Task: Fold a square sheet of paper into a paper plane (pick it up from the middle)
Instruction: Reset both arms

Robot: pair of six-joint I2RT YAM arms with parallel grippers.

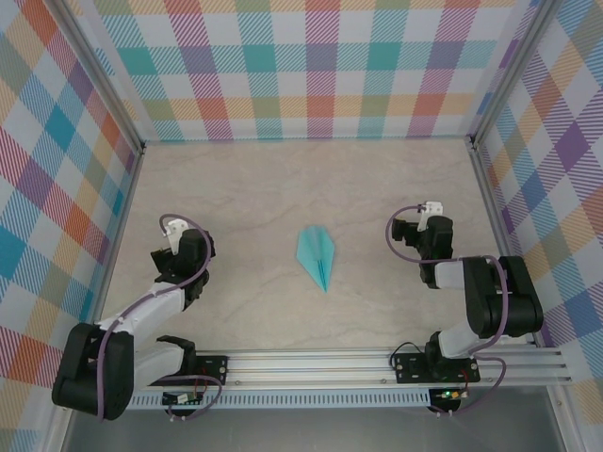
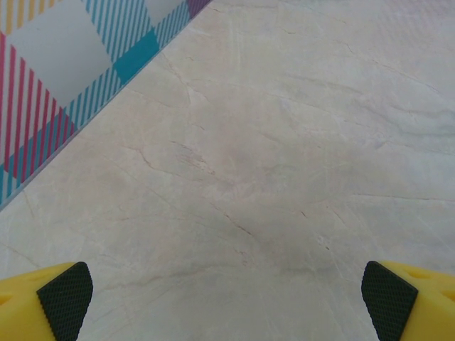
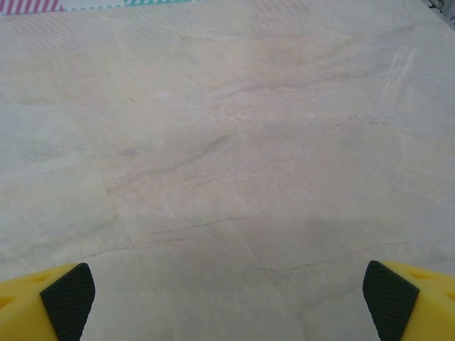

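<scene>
The paper plane is a light cyan pointed dart with a centre crease. It lies flat in the middle of the table, its tip toward the near edge. My left gripper hangs well to its left and my right gripper well to its right. Neither touches the plane. In the left wrist view the yellow fingers with black pads stand wide apart over bare table, so the left gripper is open. In the right wrist view the right gripper is open too, fingers far apart with nothing between them.
The marbled beige table is closed in by checked walls at the back, left and right. A metal rail carrying both arm bases runs along the near edge. The left wall's foot shows in the left wrist view.
</scene>
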